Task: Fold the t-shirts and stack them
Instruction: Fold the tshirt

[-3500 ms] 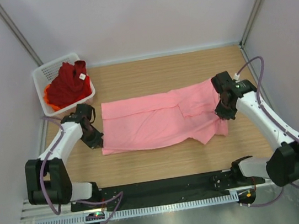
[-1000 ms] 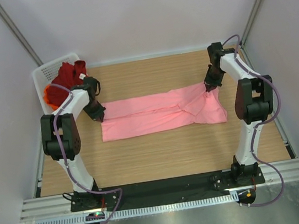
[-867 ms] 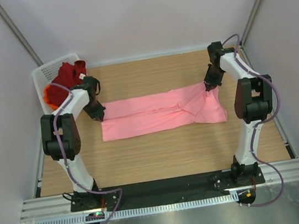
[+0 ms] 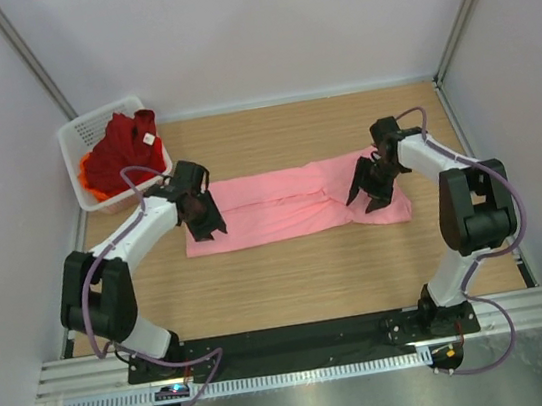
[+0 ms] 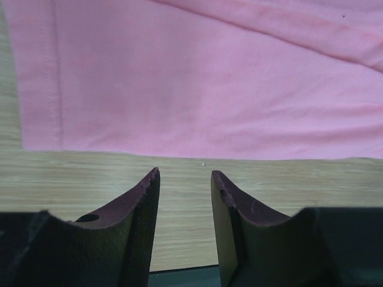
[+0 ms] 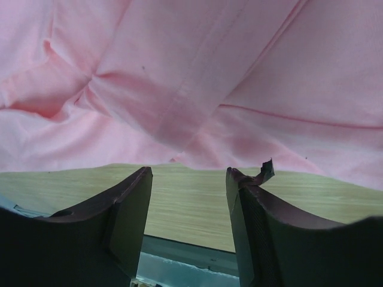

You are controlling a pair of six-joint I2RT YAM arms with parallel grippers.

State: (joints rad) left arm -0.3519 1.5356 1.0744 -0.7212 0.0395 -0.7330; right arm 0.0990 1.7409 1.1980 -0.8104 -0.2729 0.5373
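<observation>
Broadly, the light pink t-shirt lies as a folded band across the table, its right end bunched, so the next fold may come out lumpy. The left gripper and right gripper hang at its near edge, jaws apart and empty; a shallow pinch could lift only the top layer, undoing the fold.

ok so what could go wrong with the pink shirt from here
1. The pink t-shirt is bunched and creased at its right end, by the right end effector; folding now could lock in wrinkles.
2. The left end effector is open and empty beside the shirt's edge; a pinch there might catch only the top layer and undo the fold.
</observation>
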